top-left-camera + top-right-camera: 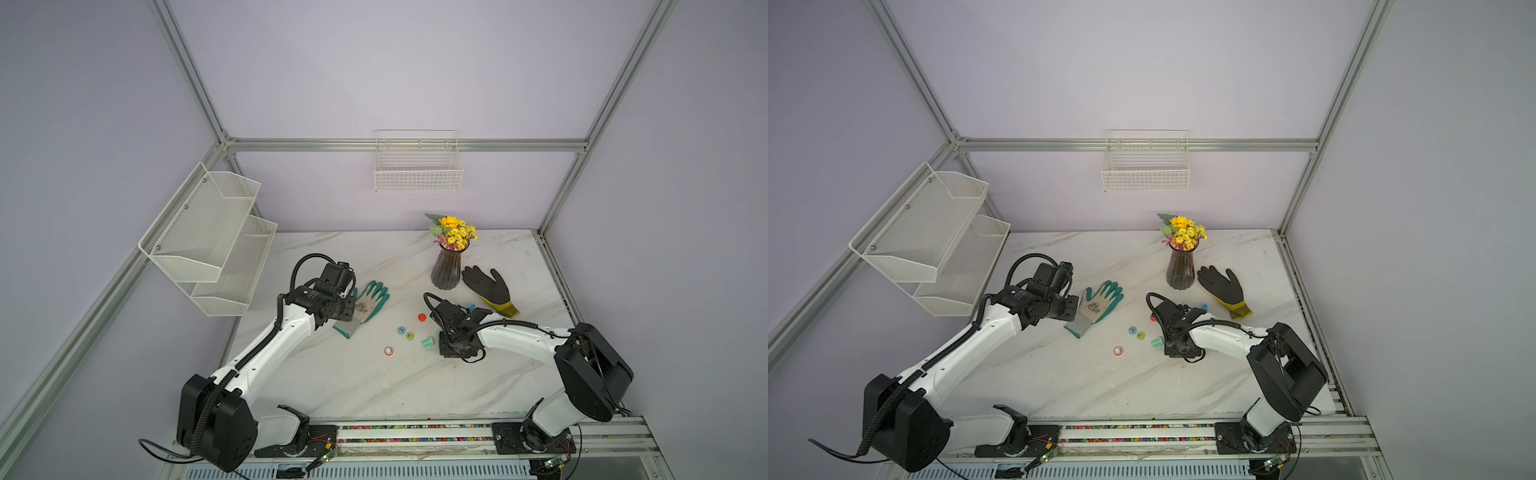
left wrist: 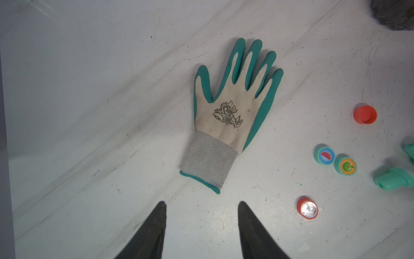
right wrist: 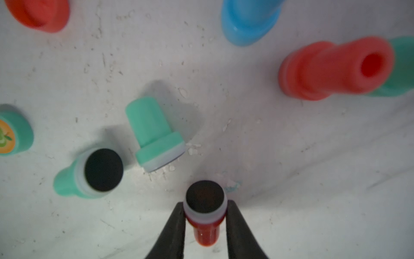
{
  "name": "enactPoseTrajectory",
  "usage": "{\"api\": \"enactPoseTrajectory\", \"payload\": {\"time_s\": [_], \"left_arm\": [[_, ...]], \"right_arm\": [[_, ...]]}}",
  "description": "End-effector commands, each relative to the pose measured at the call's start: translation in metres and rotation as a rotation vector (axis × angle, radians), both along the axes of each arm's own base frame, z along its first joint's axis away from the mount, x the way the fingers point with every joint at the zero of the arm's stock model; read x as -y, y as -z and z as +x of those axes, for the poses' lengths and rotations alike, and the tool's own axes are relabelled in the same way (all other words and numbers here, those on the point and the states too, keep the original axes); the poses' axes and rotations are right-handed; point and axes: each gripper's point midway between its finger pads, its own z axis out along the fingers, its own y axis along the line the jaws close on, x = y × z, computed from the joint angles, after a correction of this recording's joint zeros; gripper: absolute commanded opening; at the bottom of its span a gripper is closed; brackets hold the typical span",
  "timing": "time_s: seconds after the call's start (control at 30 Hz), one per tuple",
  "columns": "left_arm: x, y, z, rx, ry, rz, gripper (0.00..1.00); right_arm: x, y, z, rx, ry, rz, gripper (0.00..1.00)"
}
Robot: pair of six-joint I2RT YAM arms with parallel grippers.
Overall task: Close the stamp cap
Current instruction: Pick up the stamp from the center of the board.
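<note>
1. My right gripper is about to pinch a red stamp. It is smooth plastic with a white collar and a flat, dark, round pad.
2. My left gripper stands open and empty, its tapered black fingers apart.
3. The red cap, a small round cup, lies just right of centre in a top view.
4. A mint stamp lies toppled nearby.
5. The table is marble-patterned, scuffed and flecked. The walls are lavender.

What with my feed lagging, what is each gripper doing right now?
Left gripper: open, holding nothing.
Right gripper: about to shut on red stamp.
</note>
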Motion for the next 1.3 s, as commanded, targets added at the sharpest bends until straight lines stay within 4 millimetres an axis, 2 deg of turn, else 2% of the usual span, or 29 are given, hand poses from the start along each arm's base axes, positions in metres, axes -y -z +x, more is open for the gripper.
{"api": "enactPoseTrajectory", "payload": {"time_s": [0.0,0.23,0.4,0.9,1.0,1.07,1.17,1.27], "left_arm": [[-0.002,-0.005,0.002,0.022,0.004,-0.004,0.52],[-0.002,-0.004,0.003,0.02,0.005,-0.003,0.52],[-0.002,-0.004,0.003,0.018,0.005,-0.002,0.52],[0.0,-0.002,0.003,0.011,0.006,-0.008,0.52],[0.004,-0.004,0.003,0.017,0.014,-0.036,0.51],[0.015,-0.009,0.002,0.024,0.027,-0.106,0.52],[0.042,-0.025,-0.002,0.031,0.074,-0.263,0.52],[0.072,-0.049,-0.01,0.026,0.115,-0.424,0.53]], "right_arm": [[0.001,0.007,-0.004,-0.006,0.017,0.002,0.3],[-0.001,0.012,-0.011,-0.046,-0.013,0.011,0.38],[0.002,0.013,-0.016,-0.052,-0.019,0.008,0.38],[0.001,0.009,-0.016,-0.043,-0.055,0.006,0.19],[-0.003,-0.004,-0.012,-0.005,-0.082,0.026,0.18],[-0.009,-0.018,-0.007,0.034,-0.124,0.056,0.18],[-0.029,-0.044,-0.001,0.111,-0.275,0.138,0.17],[-0.047,-0.066,0.004,0.217,-0.43,0.218,0.1]]}}
